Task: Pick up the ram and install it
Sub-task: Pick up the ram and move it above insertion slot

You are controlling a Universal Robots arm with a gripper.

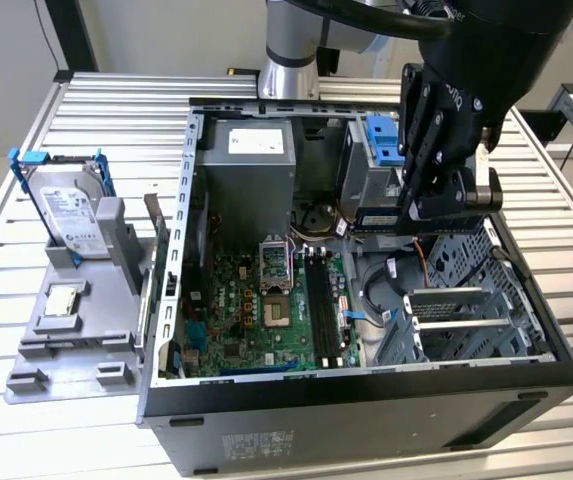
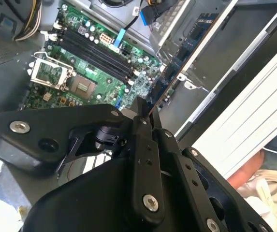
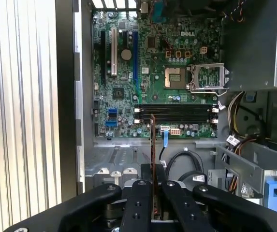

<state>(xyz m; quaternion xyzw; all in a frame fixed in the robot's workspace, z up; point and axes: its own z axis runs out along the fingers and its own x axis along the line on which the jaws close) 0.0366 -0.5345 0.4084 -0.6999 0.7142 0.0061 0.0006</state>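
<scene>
Ram, clamped edge-on in the tool, hangs above the open case, to the exterior view's right of the black slots and apparently crosswise to them; seating well requires squaring it lengthwise over one slot.

Case side was off; black slots had clear room overhead. Drive cage and cable loops crowded the exterior view's right flank, under the end effector gripping the ram; power supply walled the far end.
</scene>
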